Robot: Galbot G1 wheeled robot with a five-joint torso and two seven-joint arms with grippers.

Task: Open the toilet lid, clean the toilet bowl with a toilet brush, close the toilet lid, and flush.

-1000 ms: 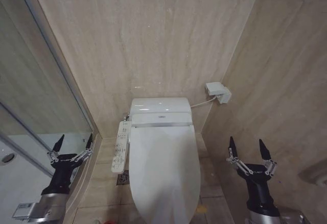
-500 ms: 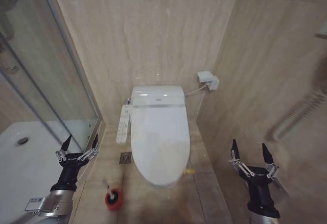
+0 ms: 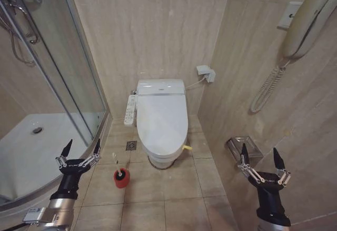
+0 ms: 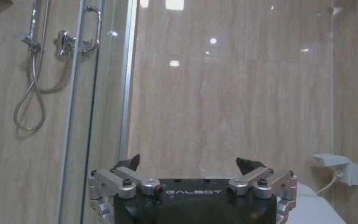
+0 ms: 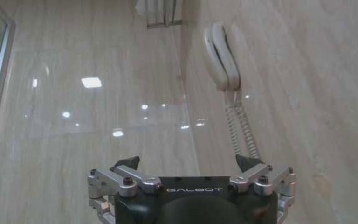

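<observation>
The toilet lid (image 3: 162, 116) lies shut over the toilet bowl (image 3: 159, 160), whose white base shows beneath it against the back wall. A yellow strap (image 3: 187, 148) hangs at the lid's right front edge. On the floor left of the bowl, the toilet brush (image 3: 120, 173) stands in a small red holder (image 3: 121, 180). My left gripper (image 3: 82, 146) is open and raised at the lower left, well short of the brush, and its open fingers also show in the left wrist view (image 4: 188, 162). At the lower right my right gripper (image 3: 259, 152) is held up open, empty, near the right wall (image 5: 187, 161).
A glass shower door (image 3: 63, 68) and white shower tray (image 3: 31, 141) fill the left. A control panel (image 3: 129, 110) sits on the toilet's left side, with a wall socket (image 3: 205, 73) to the toilet's right. On the right wall are a phone (image 3: 305, 15) and a metal paper holder (image 3: 243, 148). Tiled floor (image 3: 168, 194) lies open ahead.
The whole view has pulled back and widened: the toilet looks smaller and farther, and the phone has come into sight. Both grippers stay raised and open.
</observation>
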